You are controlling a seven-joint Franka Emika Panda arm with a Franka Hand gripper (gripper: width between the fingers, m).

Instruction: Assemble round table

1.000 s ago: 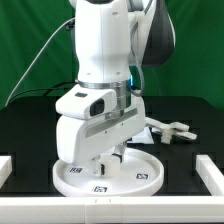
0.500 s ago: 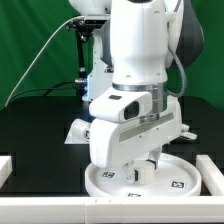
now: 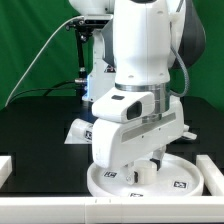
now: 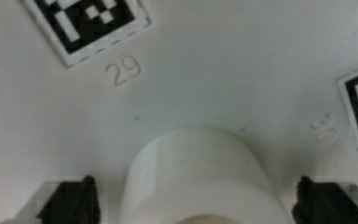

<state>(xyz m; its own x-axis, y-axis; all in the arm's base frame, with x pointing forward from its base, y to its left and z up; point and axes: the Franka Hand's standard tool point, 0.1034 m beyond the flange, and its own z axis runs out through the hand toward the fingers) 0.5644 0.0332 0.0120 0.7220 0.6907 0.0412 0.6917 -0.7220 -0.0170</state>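
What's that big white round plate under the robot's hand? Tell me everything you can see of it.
The plate is a large white disc, plastic by the look, with a raised rim. It lies flat on the black table, partly hidden by the arm. Small black-and-white square tags sit on its face, with "29" marked beside one. A short white post stands upright on it. The gripper hangs above, closed on the post, one finger each side; nothing grips the plate.
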